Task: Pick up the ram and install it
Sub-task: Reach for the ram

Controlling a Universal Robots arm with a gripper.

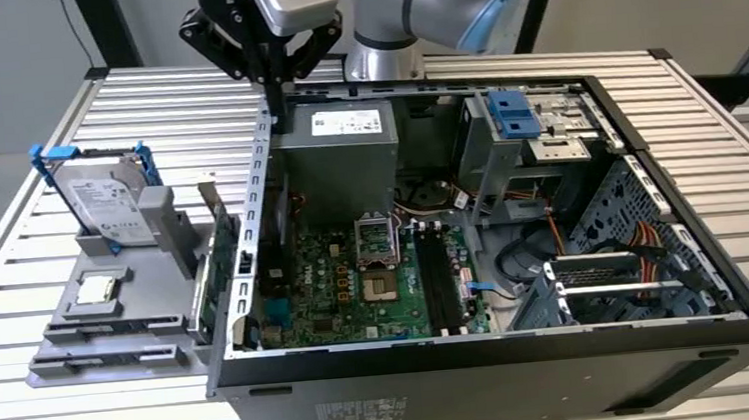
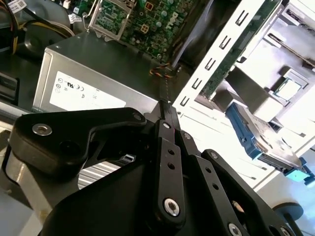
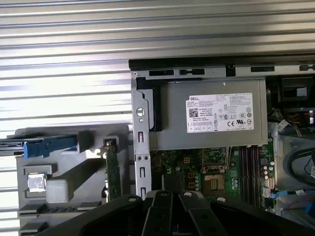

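My gripper (image 1: 277, 99) hangs above the back corner of the open computer case (image 1: 260, 179), on the exterior view's left, just over the case wall and beside the grey power supply (image 1: 332, 138). Its black fingers (image 2: 166, 115) press together with nothing between them, so it is shut and empty. The ram is hidden from these views. The long black memory slots (image 1: 440, 285) lie on the green motherboard (image 1: 333, 283) inside the case, well below and in front of the gripper.
A grey fixture (image 1: 104, 337) left of the case holds an upright hard drive (image 1: 104, 206) in a blue frame, a processor (image 1: 97, 289) and a green expansion card (image 1: 227, 257) on edge with a metal bracket. Cables and a drive cage (image 1: 529, 133) crowd the case's right side.
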